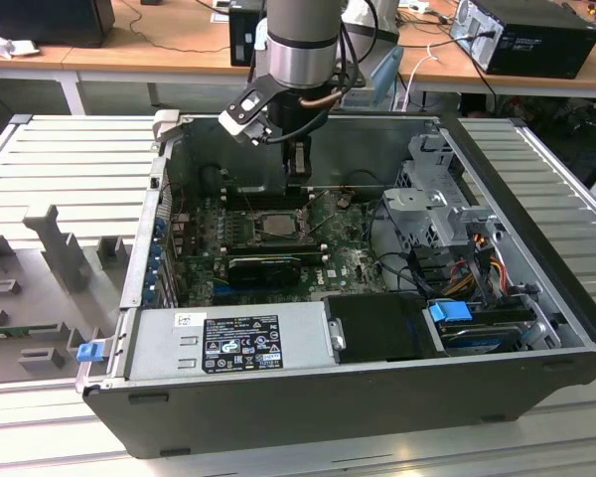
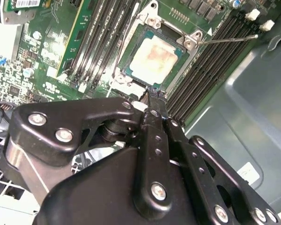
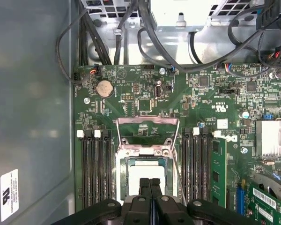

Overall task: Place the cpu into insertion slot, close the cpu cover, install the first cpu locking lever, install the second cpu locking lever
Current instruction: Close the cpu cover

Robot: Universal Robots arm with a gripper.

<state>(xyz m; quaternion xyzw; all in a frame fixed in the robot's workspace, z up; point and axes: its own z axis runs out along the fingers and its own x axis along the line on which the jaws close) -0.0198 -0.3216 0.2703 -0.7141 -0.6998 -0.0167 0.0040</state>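
Setting: an open computer case (image 1: 308,402) sits on a ribbed grey surface (image 1: 70,159), with the green motherboard (image 3: 145,93) flat inside it.
Arm: it reaches down into the case, and the pincer (image 1: 298,177) hangs just over the chip socket.
Pincer: in both wrist views its two fingers are pressed together with no gap, the tips (image 3: 150,181) at the near edge of the socket. Nothing shows between them, so it appears to hold nothing.
Cpu: the pale square cpu (image 2: 154,58) lies inside the insertion slot (image 3: 118,183) and looks level and seated. Some pale smeared residue shows on its top.
First step: judged done, since the chip is in the socket and not in the pincer.
Cpu cover: the metal frame (image 3: 145,152) stands raised at one end of the socket, leaving the chip uncovered. It looks open.
Locking levers: in the second wrist view a thin metal rod (image 2: 227,38) sticks out sideways over the memory slots (image 2: 210,61), clear of the socket. It looks unlatched.
Other lever: a second thin wire (image 2: 124,49) runs along the opposite side of the socket. Whether it is hooked down I cannot tell.
Left to do: by my reading, closing the cpu cover, then the lever work on both levers.
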